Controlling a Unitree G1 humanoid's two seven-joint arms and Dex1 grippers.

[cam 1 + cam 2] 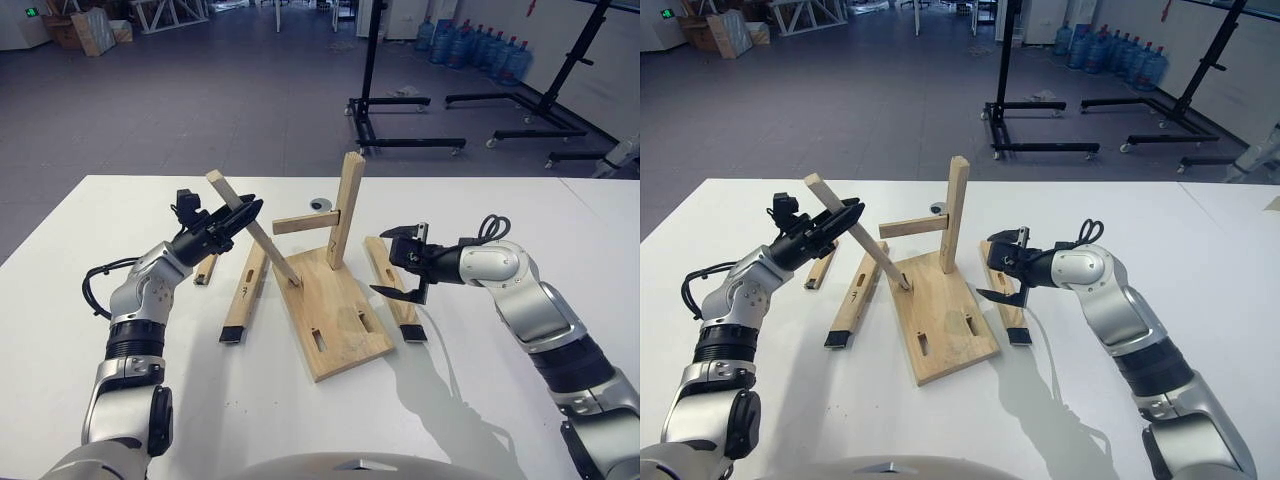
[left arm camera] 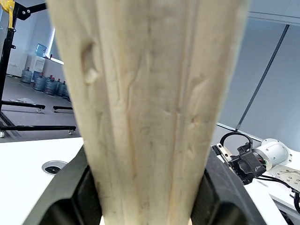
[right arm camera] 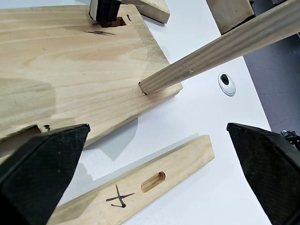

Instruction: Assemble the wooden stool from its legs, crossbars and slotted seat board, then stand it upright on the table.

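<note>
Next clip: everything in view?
Table: one, white.
Seat board: one, pale wood, flat, central.
Standing leg: one, pale wood, upright in board.
Crossbar: one, pale wood, jutting from standing leg.
Held leg: one, pale wood, tilted, lower end at board.
Left loose leg, right loose leg: two, pale wood, flanking board.
Short piece: one, wood, near left gripper.
Stands: several, black, behind.
Left gripper: black, shut on held leg.
Right gripper: black, open over right loose leg.

It looks like a big workshop hall, with a wide grey floor (image 1: 200, 100), black metal stands (image 1: 405, 140) on wheels and blue water jugs (image 1: 478, 45).
</note>
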